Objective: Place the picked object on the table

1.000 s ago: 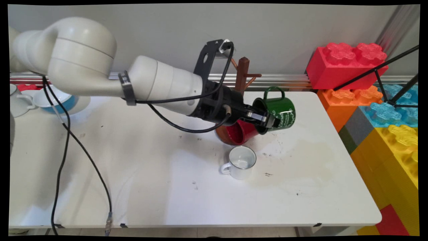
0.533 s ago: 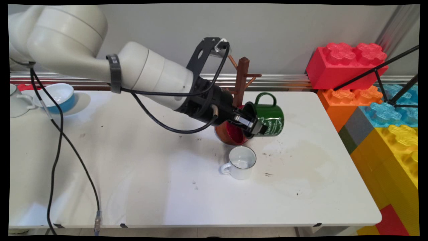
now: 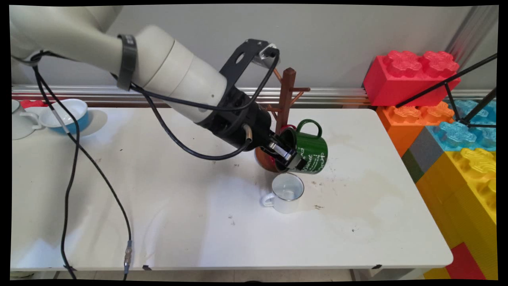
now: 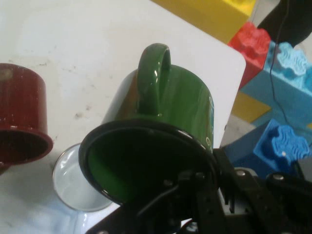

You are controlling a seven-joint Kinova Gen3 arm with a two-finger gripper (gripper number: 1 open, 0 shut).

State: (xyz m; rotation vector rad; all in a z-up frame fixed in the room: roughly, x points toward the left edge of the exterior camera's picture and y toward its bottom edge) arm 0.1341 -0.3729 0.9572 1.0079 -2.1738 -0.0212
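My gripper (image 3: 291, 157) is shut on the rim of a green enamel mug (image 3: 311, 153), one finger inside and one outside. The mug hangs tilted on its side above the table, handle up, mouth toward the arm. In the hand view the green mug (image 4: 165, 126) fills the middle, above my gripper (image 4: 204, 183). A red mug (image 3: 266, 162) lies on its side just left of and behind it, partly hidden by the hand. A white mug (image 3: 286, 192) stands upright on the table directly below and in front. The red mug (image 4: 19, 122) and white mug (image 4: 73, 185) show at the hand view's left.
A brown wooden mug tree (image 3: 287, 93) stands just behind the mugs. A blue bowl (image 3: 65, 113) and a white cup (image 3: 20, 123) sit at the far left. Large toy bricks (image 3: 412, 77) stack along the table's right edge. Black cables (image 3: 75, 171) hang from the arm.
The gripper has carried the green mug to the left, from beside the mug tree's right to above the white mug. The red and white mugs have not moved.
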